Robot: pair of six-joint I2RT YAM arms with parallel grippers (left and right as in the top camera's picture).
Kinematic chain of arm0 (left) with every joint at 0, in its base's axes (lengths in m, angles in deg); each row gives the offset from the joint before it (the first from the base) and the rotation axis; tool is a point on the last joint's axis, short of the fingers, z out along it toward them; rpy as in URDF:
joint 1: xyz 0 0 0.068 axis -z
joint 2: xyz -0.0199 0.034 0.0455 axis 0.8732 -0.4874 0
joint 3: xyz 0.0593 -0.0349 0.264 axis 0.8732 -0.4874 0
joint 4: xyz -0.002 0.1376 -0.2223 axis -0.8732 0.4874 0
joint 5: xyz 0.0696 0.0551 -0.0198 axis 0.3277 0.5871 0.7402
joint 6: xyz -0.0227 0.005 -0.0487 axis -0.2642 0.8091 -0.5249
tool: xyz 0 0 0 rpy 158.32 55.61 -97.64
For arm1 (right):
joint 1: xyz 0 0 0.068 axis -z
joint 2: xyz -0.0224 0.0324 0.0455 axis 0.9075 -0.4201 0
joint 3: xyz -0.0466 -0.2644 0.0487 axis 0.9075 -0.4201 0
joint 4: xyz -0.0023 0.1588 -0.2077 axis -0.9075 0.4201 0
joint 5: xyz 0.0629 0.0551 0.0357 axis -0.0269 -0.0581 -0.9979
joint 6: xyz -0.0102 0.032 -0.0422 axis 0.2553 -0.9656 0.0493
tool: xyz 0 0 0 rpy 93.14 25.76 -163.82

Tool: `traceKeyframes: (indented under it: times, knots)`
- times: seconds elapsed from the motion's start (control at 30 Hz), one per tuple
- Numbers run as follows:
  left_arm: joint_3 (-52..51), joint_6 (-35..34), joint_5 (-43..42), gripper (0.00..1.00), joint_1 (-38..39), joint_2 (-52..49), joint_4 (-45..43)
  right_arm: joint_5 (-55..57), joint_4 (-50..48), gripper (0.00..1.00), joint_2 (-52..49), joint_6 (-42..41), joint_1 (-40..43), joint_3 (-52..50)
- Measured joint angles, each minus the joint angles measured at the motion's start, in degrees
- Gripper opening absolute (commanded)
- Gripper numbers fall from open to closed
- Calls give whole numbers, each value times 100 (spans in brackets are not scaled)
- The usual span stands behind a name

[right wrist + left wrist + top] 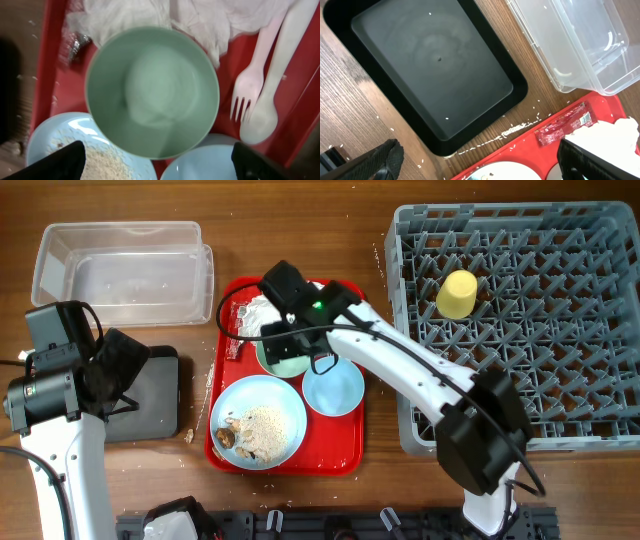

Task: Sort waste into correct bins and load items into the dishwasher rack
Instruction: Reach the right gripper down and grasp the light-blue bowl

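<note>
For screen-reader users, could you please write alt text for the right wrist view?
A pale green bowl fills the centre, over a red tray. White napkins lie above it, a fork and spoon to its right, a blue plate lower left.

Left fingers (382,161), right fingers (55,163) wide apart.

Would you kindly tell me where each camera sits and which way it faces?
Overhead: above the table, facing down on red tray, dishwasher rack, left arm, right arm.
Left wrist: on left arm, facing down at black tray and clear tub; left gripper open at bottom.
Right wrist: close above pale green bowl, facing down; right gripper open at bottom.
Shared: all see the red tray.
</note>
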Motion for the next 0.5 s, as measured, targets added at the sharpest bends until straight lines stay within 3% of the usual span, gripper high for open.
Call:
traceKeyframes:
  times: [0.13,0.3,0.5]
  knots:
    - [0,0,0,100,0,0,-2,-52,925,90,-118,-118,-66,-13]
    - [0,0,0,100,0,0,0,-170,1993,81,-118,-107,-79,-15]
    - [0,0,0,100,0,0,0,-354,1757,81,-122,256,-319,-166]
